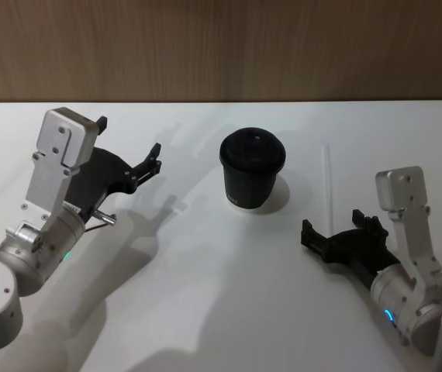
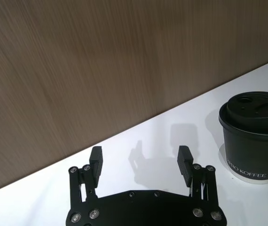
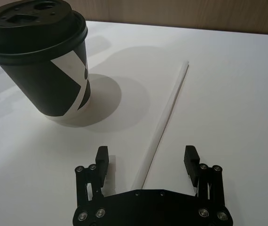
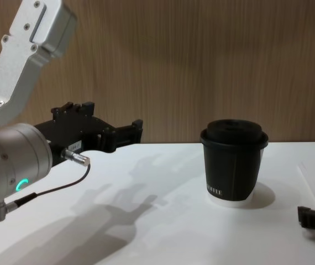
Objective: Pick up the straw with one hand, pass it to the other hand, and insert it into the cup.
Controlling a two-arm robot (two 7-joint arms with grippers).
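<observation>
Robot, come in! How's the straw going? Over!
Right gripper open, either side of straw, not lifted yet. Left gripper open, empty, left of cup. Nothing blocking.

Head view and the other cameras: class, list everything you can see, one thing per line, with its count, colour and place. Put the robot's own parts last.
Table: one, white, under everything.
Wall: one, brown wood grain, behind the table.
Cup: one, black with black domed lid, upright mid-table.
Straw: one, white, lying flat to the right of the cup.
Left gripper: one, black, open, raised above the table to the left of the cup.
Right gripper: one, black, open, low over the table, fingers either side of the straw's near end.
</observation>
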